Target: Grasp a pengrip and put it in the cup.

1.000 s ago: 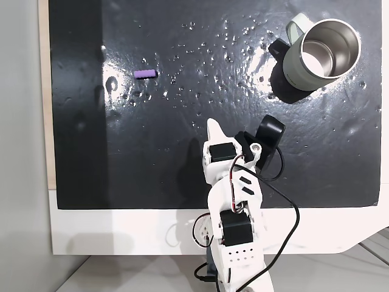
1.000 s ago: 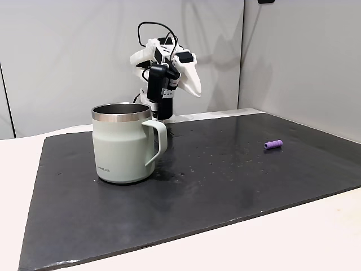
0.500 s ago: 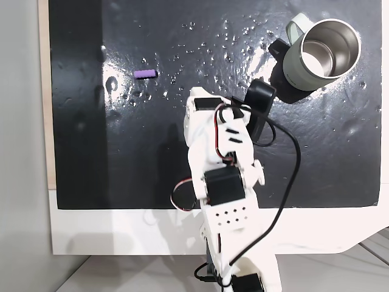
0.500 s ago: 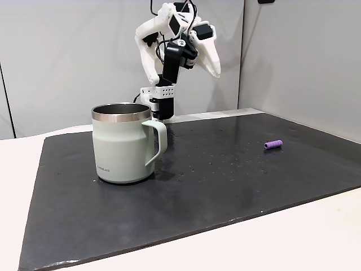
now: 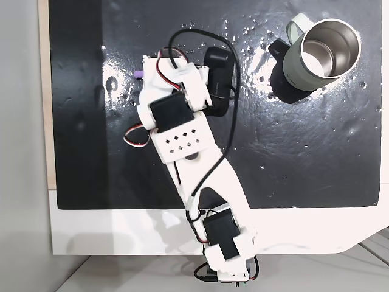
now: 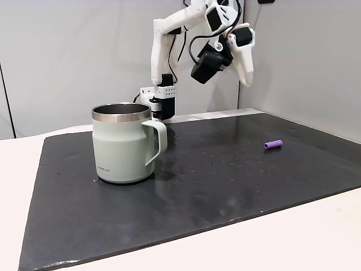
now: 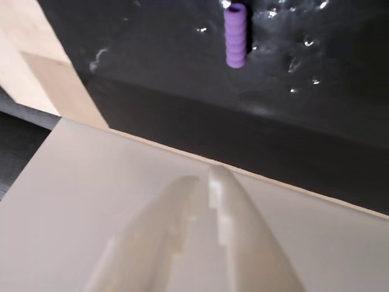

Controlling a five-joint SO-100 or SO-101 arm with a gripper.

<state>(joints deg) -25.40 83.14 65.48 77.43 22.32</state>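
The pengrip (image 7: 236,34) is seen lying flat on the black mat (image 6: 225,186), ahead of the raised hand (image 7: 209,182), its long axis in line with the closed-together fingertips.

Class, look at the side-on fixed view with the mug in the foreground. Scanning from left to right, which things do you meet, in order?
The cup → the arm's base → the gripper, held high above the black mat → the pengrip, lying on the mat.

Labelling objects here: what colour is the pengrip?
Purple, ribbed; the pengrip shows best in the wrist view.
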